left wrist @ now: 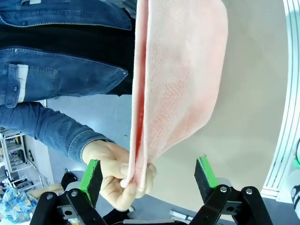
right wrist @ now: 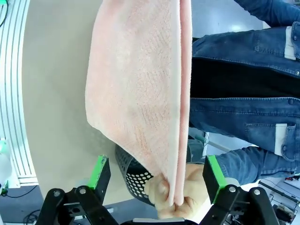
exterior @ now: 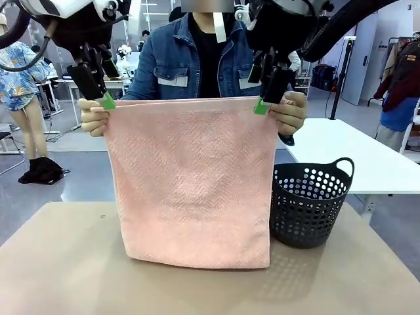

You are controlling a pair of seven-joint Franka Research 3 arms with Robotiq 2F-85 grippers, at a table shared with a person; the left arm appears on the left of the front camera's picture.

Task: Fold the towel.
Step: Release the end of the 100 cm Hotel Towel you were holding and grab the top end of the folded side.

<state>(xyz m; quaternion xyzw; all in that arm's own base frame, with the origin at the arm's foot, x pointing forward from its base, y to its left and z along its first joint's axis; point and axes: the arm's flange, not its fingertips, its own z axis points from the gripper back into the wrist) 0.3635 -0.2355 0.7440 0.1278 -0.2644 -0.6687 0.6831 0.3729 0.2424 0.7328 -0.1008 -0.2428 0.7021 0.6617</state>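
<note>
one towel [exterior: 190, 184] in two hands [exterior: 92, 118] [exterior: 290, 113], one basket [exterior: 308, 203], left claw [left wrist: 148, 174] and right claw [right wrist: 156, 172] open, empty

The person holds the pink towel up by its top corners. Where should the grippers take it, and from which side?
Grip the towel at its two upper corners, just inside the person's hands, coming down from above. It hangs flat and vertical, so its thin top edge fits between the open left gripper and right gripper.
</note>
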